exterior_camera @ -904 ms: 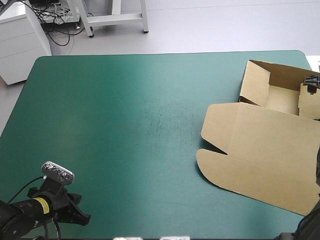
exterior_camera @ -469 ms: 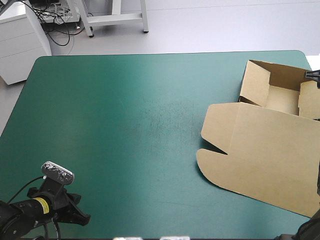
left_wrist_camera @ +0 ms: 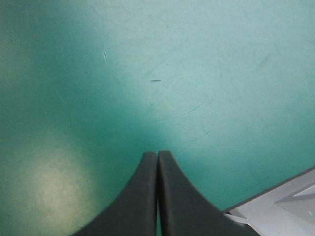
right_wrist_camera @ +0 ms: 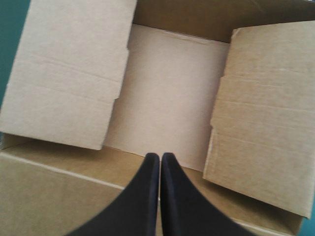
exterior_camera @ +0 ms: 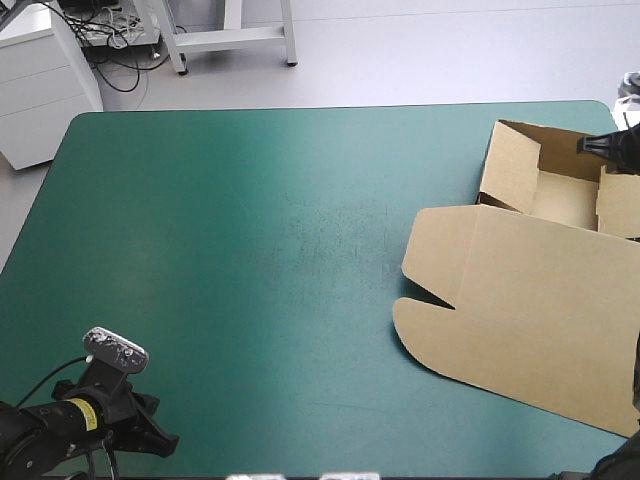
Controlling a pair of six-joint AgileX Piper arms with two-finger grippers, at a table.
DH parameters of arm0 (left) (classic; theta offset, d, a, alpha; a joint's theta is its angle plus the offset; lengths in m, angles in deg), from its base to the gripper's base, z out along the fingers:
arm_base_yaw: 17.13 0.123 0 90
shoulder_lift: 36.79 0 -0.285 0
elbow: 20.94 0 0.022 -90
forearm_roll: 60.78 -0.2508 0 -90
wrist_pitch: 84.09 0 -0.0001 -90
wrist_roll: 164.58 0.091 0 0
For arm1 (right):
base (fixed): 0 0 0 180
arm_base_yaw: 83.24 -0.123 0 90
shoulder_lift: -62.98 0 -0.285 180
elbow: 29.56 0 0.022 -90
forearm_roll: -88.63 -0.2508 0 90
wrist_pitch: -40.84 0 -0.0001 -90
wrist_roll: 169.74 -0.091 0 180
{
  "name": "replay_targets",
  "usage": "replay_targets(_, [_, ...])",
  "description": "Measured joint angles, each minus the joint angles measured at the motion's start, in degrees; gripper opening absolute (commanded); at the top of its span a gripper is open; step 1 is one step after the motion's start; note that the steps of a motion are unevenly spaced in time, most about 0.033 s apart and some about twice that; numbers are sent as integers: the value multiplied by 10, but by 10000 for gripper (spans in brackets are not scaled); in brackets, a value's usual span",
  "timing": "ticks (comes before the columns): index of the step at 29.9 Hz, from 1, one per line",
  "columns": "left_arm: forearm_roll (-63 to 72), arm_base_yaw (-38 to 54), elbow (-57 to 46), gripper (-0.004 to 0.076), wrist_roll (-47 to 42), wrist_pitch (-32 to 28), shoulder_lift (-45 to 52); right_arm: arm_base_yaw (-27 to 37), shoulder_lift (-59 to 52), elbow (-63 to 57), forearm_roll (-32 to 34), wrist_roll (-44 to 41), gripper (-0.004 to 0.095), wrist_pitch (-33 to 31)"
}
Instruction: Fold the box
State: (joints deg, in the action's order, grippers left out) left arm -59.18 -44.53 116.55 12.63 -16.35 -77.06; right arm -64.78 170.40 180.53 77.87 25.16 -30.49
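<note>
Your right gripper [right_wrist_camera: 160, 156], fingers pressed together and empty, hangs over the open tray of the brown box [exterior_camera: 520, 310] at the table [exterior_camera: 220, 260] edge on your right, lid flat nearward; your left gripper [left_wrist_camera: 157, 153], likewise pressed together, sits far off.

Open teal-green cover [exterior_camera: 250, 250] across left and centre, brown box [exterior_camera: 520, 310] filling right side, walls raised

In the high view the box [exterior_camera: 520, 300] runs out of frame at the right edge of the bench [exterior_camera: 250, 250], its right wall and the lid's near right corner cut off, and the right tool [exterior_camera: 592, 146] shows as a small dark tip near the far right corner, part of its arm seen at the near right corner.
</note>
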Motion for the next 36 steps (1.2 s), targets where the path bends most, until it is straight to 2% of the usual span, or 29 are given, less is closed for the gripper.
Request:
replay_targets(4, [0, 0, 0, -32, 0, 3, 0, -55, -24, -16, 0, 1, -6, 0])
replay_targets(10, [-9, 0, 0, -32, -2, 3, 0, -172, -93, -94, -8, 2, -6, 1])
replay_targets(14, [-11, 0, 0, -32, -2, 2, 0, -240, -169, -176, -12, 2, -6, 8])
replay_targets(18, [-12, 0, 0, -32, 0, -17, 0, -286, -263, -283, -16, -1, -6, 49])
replay_targets(25, [-12, 0, 0, -32, 2, -58, 0, -300, -446, -455, -22, -4, -6, 96])
replay_targets(36, [-9, 0, -4, -32, 32, -65, 0, -301, -700, -663, -37, -4, -8, 124])
